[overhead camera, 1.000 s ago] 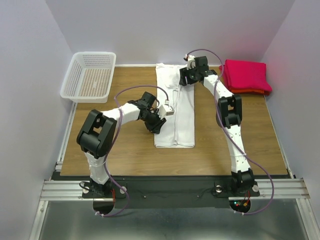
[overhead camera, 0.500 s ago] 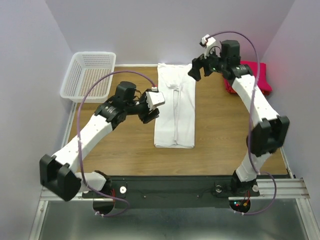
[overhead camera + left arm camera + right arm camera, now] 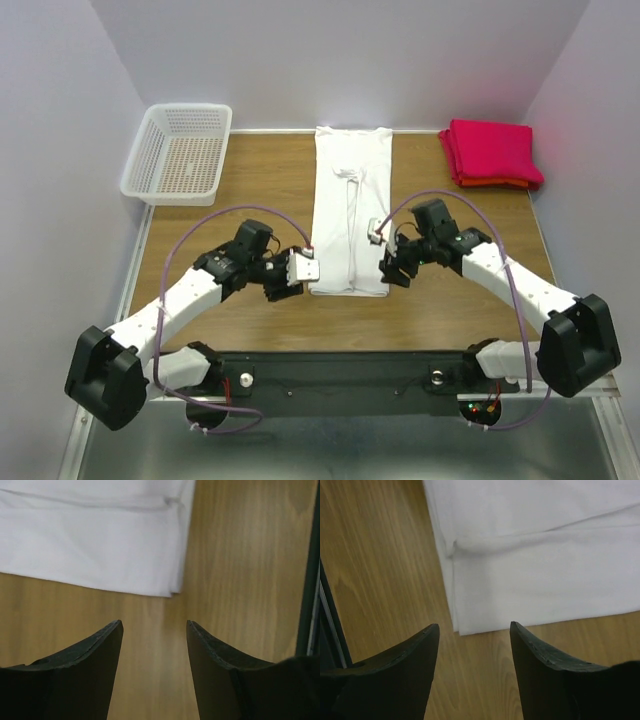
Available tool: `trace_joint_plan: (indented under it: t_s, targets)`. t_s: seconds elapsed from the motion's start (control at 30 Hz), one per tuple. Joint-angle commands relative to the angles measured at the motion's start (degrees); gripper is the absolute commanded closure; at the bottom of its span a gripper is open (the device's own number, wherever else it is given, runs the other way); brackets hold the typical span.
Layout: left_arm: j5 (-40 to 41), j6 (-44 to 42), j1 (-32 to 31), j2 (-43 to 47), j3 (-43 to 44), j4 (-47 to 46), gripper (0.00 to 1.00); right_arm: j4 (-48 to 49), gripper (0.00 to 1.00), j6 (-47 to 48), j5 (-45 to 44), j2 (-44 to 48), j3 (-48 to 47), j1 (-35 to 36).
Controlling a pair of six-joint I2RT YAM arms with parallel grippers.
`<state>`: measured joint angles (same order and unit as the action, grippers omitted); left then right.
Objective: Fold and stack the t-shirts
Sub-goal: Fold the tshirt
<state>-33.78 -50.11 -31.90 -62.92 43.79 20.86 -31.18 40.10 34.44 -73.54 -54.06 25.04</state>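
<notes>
On the wooden table the white t-shirt lies centred as a long strip, apparently still needing crosswise folds, with the folded red shirts stacked far right, while the left gripper and right gripper, both wide and empty, flank its near corners.

Matt white cloth, softly creased, hems stitched: white t-shirt. Matt red cloth: folded red t-shirts. Smooth wood-grain, slight sheen: table. White plastic lattice, lightly glossy: basket. Dull grey metal: rail. Matt black, rough-edged fingers on left gripper.
</notes>
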Motion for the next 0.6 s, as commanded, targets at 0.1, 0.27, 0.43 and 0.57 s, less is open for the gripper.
trace_joint_plan:
  t_s: [0.1,0.27,0.43,0.57]
  targets:
    - [0.47,-7.9,-3.6,-0.89,-7.58,-5.83,0.37,10.69,0.4,8.33,-4.9,4.11,12.57,6.42]
    - [0.91,-7.29,-6.06,-6.69,-7.4,-10.05,0.38,14.64,0.42,12.37,-5.43,2.17,16.61,7.66]
    - [1.44,-7.11,-8.35,-10.56,-6.79,-12.33,0.4,18.96,0.46,13.87,-6.75,-1.78,18.64,8.01]
    - [2.49,-7.02,-8.79,-13.19,-6.0,-13.57,0.4,19.14,0.51,16.41,-7.72,-3.54,20.04,8.18]
